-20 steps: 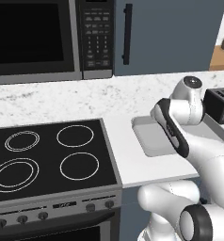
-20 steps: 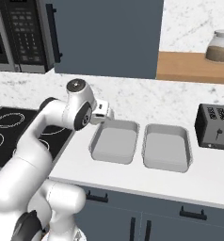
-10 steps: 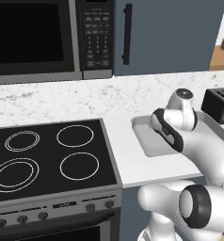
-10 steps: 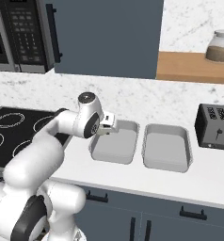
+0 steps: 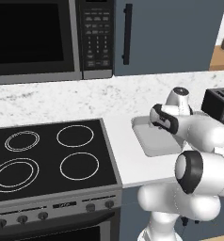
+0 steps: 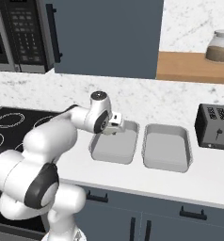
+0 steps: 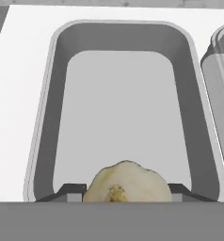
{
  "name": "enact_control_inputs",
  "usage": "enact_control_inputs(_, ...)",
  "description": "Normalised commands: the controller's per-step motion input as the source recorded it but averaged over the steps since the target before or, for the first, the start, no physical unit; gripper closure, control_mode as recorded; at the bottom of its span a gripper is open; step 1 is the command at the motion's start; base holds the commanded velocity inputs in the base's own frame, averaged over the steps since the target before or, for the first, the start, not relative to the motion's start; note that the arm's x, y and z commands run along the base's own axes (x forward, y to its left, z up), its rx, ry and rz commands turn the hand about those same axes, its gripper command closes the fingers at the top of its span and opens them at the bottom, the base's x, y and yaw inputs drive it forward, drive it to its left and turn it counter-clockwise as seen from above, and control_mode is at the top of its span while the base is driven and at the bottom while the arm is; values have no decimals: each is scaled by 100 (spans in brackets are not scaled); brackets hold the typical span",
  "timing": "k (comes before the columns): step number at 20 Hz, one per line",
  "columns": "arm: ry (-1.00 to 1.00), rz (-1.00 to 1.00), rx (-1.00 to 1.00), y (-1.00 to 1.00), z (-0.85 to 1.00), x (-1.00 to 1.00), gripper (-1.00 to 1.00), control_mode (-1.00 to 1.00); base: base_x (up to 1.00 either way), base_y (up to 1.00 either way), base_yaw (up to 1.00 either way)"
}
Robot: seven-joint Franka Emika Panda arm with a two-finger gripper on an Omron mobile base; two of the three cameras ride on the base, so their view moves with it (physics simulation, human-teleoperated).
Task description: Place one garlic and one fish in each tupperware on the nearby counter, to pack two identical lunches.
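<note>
holding the hand (image 7: 125,194) pinched on a cream garlic (image 7: 126,182) above the left tupperware (image 7: 44,117), which sits on the tabletop (image 7: 17,94) beside its twin (image 7: 218,70). i judge the bulb light, firm, papery and prone to rolling, so grip across its widest part.

In the hand view the cream-beige garlic (image 7: 125,182) was cut off along its lower part, and of the claw (image 7: 125,192) only the two dark fingertips (image 7: 69,191) showed beside it. The second tupperware (image 7: 220,80) ran off that view's right edge. In the left base view the arm hid the near tupperware's (image 5: 144,136) right part, and the toaster (image 5: 218,102) was cut by the edge.
</note>
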Motion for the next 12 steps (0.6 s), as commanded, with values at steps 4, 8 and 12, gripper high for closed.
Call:
enact_control_inputs(4, 4, 0, 0, 0, -41, 46, 100, -100, 0, 0, 0)
enact_control_inputs(8, 9, 0, 0, -5, -50, 42, 100, -100, 0, 0, 0)
enact_control_inputs(12, 7, 0, 0, -6, -41, 38, 100, -100, 0, 0, 0)
